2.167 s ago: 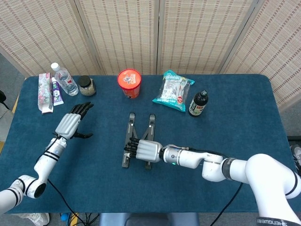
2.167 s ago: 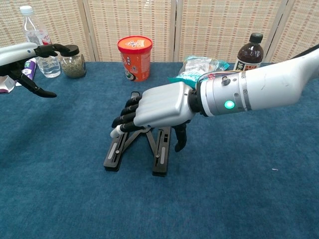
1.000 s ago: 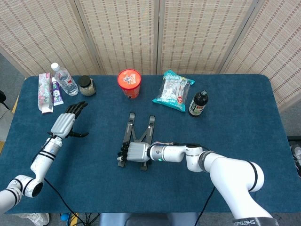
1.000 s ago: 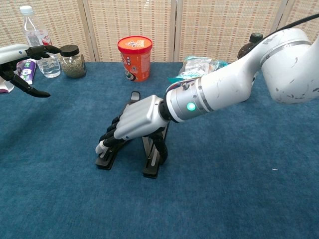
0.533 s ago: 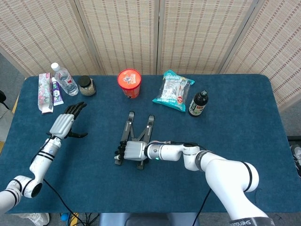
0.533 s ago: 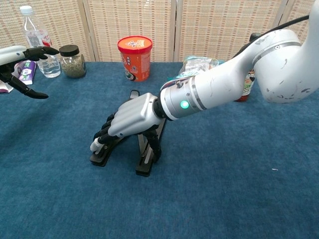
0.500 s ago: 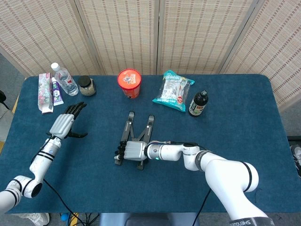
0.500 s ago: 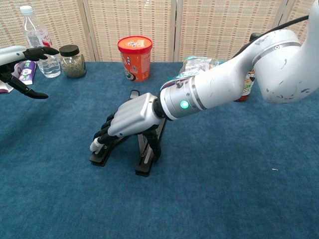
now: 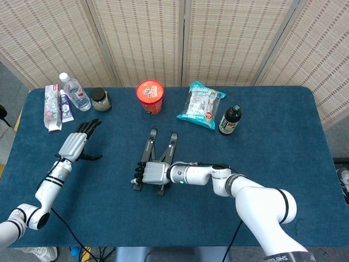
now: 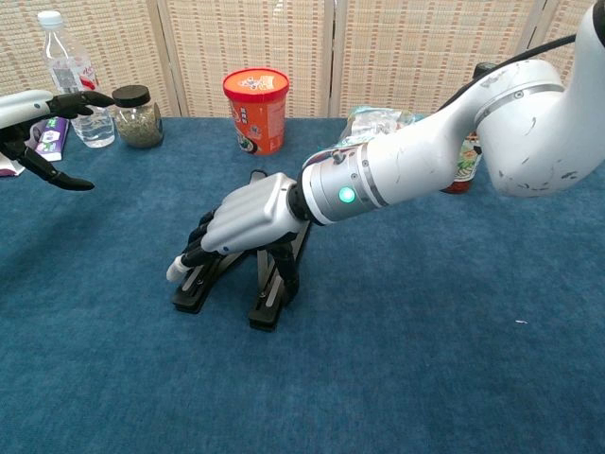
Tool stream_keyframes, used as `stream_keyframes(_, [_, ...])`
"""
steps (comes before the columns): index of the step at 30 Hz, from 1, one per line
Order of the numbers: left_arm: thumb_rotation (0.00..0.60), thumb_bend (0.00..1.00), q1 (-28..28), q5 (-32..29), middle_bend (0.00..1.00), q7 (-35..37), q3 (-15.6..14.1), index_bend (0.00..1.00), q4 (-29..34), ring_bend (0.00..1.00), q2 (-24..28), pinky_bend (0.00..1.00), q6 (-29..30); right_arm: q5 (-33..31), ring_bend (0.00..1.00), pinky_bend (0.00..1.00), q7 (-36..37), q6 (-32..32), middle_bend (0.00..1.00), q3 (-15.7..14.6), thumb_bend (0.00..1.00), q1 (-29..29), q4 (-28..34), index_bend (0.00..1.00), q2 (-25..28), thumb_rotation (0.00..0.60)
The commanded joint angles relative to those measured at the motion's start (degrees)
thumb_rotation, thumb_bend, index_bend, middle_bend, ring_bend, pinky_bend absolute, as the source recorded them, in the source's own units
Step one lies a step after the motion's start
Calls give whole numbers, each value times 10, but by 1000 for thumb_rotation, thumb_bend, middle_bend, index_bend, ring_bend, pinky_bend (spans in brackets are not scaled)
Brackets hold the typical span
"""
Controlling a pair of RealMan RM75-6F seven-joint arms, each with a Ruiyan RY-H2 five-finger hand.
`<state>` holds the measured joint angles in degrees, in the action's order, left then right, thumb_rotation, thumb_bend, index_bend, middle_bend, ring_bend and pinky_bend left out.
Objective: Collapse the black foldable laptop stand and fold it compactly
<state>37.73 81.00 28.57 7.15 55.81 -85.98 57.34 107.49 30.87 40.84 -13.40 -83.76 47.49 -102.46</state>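
Woven-reed folding screens are standing behind a blue-carpeted surface (image 9: 283,164).

The laptop stand (image 9: 153,164) is lying near the middle of the surface, its two black rails running near-to-far and spreading apart toward the near end. The right hand (image 10: 244,223) is resting palm-down over the stand, fingers curling down over the left rail and thumb reaching down beside the right rail; it is gripping the stand across both rails. The right forearm is extending to the right, a green light glowing at the wrist.

The left hand (image 9: 76,143) is hovering over the left part of the surface, well apart from the stand, fingers spread, thumb held out, holding nothing.

Containers along the far edge, left to right:
- clear water bottle (image 9: 74,93), white cap on, contents not discernible;
- small glass jar (image 10: 137,117), dark lid on, holding a greenish-grey granular fill;
- red cup (image 10: 256,110) with its lid sealed, contents hidden;
- dark bottle (image 9: 229,120), capped, at far right.

A toothpaste box (image 9: 52,107) and a tube (image 9: 64,105) are lying left of the water bottle. A sealed snack bag (image 9: 201,105) is lying between the cup and the dark bottle.
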Motion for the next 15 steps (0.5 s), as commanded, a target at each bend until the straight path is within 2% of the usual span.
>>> stream_keyframes(1, [600,116,0,1,0,-1,0,0,1,0,0,6,1,-1,0,0,4,7,276,0,66,2,-6,0,-3,600])
stream_keyframes(10, [600,116,0,3,0,-2,0,0,1,0,-2,6,3,-1,0,0,15,15,353,-4,99,4,-21,9,-10,600])
stream_keyframes(15, [600,115,-1,3,0,-1,0,0,-1,0,-3,6,3,-2,24,0,19,22,419,-4,113,7,-33,93,-17,600])
